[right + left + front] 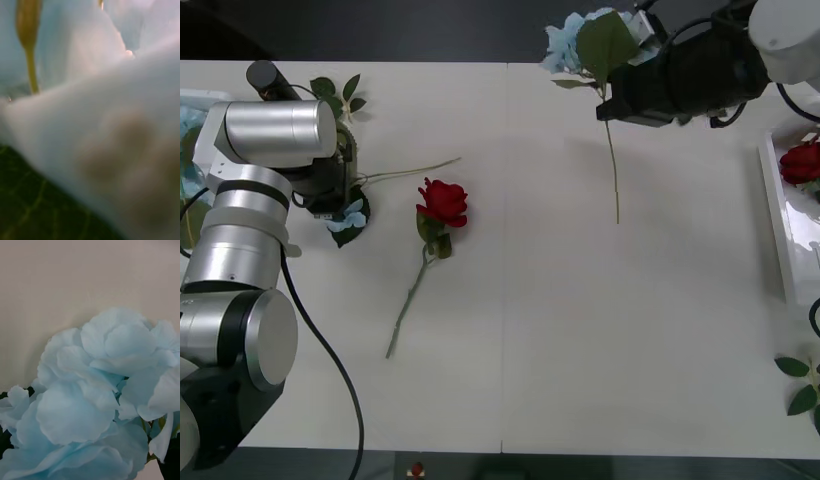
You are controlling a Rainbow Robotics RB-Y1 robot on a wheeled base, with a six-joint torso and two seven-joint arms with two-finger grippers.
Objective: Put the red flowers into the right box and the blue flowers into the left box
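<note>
Front view. The right gripper is at the far side of the white table, right of centre, and holds a blue hydrangea flower near its head. The pale cluster and a large green leaf stand out to the left of the gripper, and the thin green stem hangs down toward the table. In the right wrist view, pale blue petals and a dark green leaf lie pressed against the lens; the fingers themselves are hidden, so their spread cannot be told, though the flower is plainly carried.

The left gripper is at the far left of the table, over a second blue hydrangea whose stem runs rightward along the table. The arm hides the fingers, so whether they are wide, narrow or closed on the flower cannot be told. The left wrist view shows this pale blue cluster close up against the bare table.

One red rose lies on the table left of centre, bloom at the far end, stem slanting toward the near left. A second red rose lies inside the right box at the right edge. The left box shows as a white corner at the far left edge, behind the left arm. Green leaf sprigs lie at the near right edge, and more leaves lie beyond the left arm.
</note>
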